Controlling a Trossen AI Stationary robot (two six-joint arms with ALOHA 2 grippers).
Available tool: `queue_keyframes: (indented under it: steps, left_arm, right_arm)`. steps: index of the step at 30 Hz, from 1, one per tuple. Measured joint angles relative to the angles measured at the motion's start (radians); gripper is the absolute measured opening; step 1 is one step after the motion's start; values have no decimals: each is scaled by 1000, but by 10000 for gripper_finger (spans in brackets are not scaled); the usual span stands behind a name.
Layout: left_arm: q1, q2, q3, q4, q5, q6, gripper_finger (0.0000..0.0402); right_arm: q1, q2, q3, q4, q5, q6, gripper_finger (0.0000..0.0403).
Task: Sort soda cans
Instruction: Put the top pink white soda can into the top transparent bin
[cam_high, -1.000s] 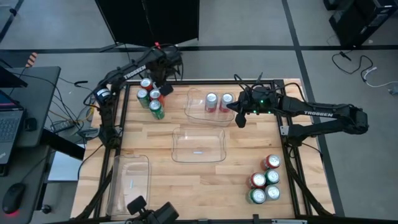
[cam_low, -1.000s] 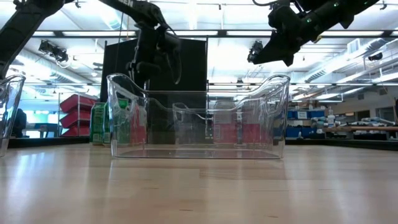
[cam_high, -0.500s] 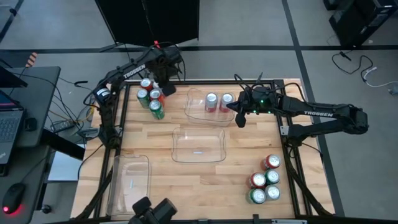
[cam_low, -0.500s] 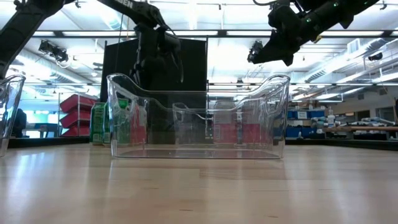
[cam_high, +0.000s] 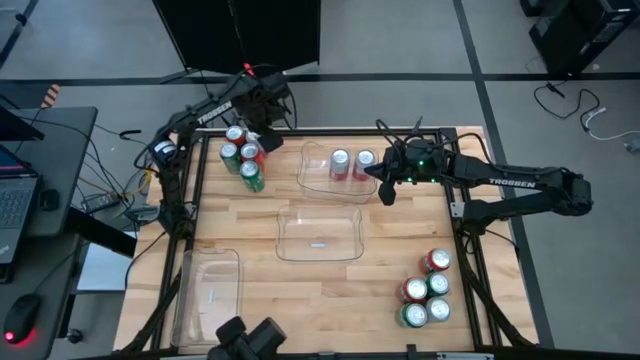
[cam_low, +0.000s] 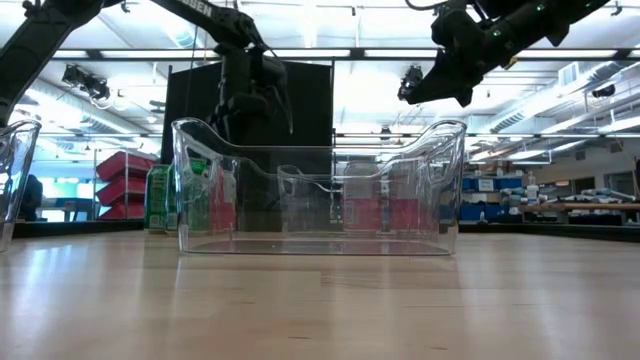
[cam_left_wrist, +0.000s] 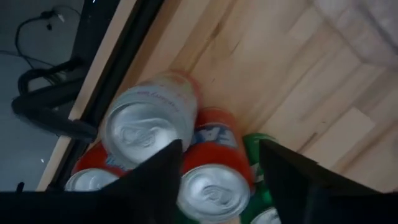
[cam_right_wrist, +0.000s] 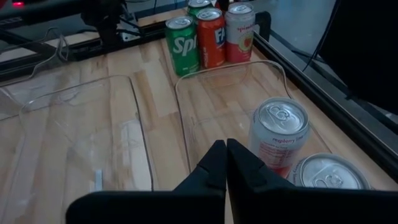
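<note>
Since a second ago the left hand (cam_high: 262, 128) has shifted a little over the cluster of cans at the bench's far edge, and its fingers (cam_left_wrist: 158, 171) now stand apart with nothing between them. The red can (cam_left_wrist: 211, 171) it hovers over sits free below the gap, at about 11 o'clock on the bench (cam_high: 330, 290), touching a silver-white can (cam_left_wrist: 149, 118) and a green can (cam_left_wrist: 256, 144) beside it. From above, that far-left cluster (cam_high: 243, 155) shows about five cans packed together, green ones toward the near side.

The right hand (cam_high: 385, 190) hangs at about 1 o'clock, just off the right end of the far clear bin (cam_high: 312, 172), clenched with its fingertips (cam_right_wrist: 225, 155) pressed together on nothing. In that bin stand two silver-white cans with red print (cam_high: 351, 164), side by side and upright; the right wrist view shows one (cam_right_wrist: 278, 137) whole and the other (cam_right_wrist: 323, 171) partly cut off.

A second clear bin (cam_high: 320, 235) lies at the bench's middle, and a third (cam_high: 208, 290) lies at about 7 o'clock near the front-left corner; neither shows a can inside. A further group of five cans (cam_high: 425, 290), red and green, stands at about 4 o'clock near the right edge, well apart from both hands.

In the low view the middle bin (cam_low: 320, 190) fills the foreground, with green cans (cam_low: 160, 198) seen behind its left end and both arms reaching in from above.
</note>
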Motion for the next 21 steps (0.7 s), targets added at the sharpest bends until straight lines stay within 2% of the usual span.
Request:
queue_keyframes:
  steps: [5,9,21]
  left_arm:
    - [-30,0,0,21,-33,-11,287]
    - [-16,0,0,15,-66,-13,316]
    - [118,0,0,29,6,-20,324]
  right_arm:
    - [0,0,0,-3,0,0,1]
    - [0,0,0,-8,0,0,2]
    - [0,0,0,-18,-1,1,1]
